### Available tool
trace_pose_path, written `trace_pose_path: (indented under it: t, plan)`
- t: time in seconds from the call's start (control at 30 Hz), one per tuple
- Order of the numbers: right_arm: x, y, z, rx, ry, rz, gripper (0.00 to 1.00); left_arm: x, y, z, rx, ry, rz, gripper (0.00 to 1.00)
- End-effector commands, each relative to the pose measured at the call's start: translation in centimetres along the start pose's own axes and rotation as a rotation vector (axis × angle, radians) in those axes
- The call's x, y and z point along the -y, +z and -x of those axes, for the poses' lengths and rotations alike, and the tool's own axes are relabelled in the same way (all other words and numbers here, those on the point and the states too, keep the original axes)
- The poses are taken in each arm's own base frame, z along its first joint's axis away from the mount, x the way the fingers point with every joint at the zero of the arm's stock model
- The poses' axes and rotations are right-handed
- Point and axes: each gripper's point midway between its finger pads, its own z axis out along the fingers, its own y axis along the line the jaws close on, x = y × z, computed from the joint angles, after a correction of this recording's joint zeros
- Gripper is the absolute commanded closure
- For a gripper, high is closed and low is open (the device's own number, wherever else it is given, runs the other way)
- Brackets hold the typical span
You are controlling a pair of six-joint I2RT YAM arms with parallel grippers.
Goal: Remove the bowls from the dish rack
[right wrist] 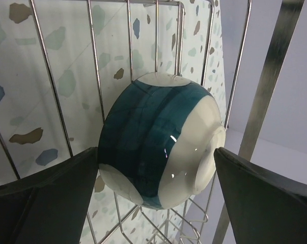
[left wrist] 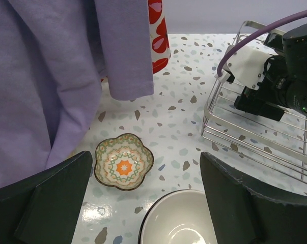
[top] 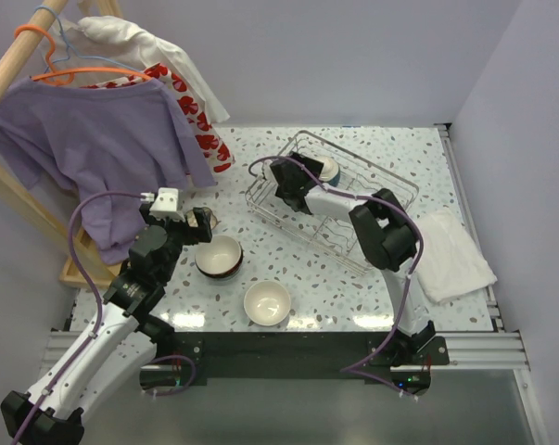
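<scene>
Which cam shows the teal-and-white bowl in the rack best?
Right wrist: the teal-and-white bowl fills the frame, on its side against the dish rack wires. Top external shows only a sliver behind the right arm. Left wrist shows a rack corner, not this bowl.

**Around the edges**

We see a purple shirt (top: 94, 148) on an orange hanger (top: 38, 42) at left, a red-flowered cloth (top: 200, 120) beside it, a small flower-shaped patterned dish (left wrist: 123, 161) on the speckled table (top: 390, 148), and a white towel (top: 451, 255) at right.
</scene>
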Motion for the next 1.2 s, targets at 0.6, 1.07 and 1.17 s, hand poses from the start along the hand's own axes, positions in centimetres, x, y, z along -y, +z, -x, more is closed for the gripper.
trace_pose_path:
  t: [0.6, 1.07, 1.17]
  plan:
    - [2.2, -3.7, 1.8, 0.048, 0.039, -0.025, 0.29, 0.9, 0.2, 1.2, 0.032, -0.029, -0.036, 0.08]
    - [6.0, -8.1, 3.1, 0.157, 0.188, 0.002, 0.53, 1.2, 0.4, 0.8, 0.017, -0.024, -0.049, 0.09]
    - [6.3, -8.7, 3.4, 0.171, 0.233, 0.024, 0.63, 1.4, 0.5, 0.5, 0.007, -0.018, -0.06, 0.08]
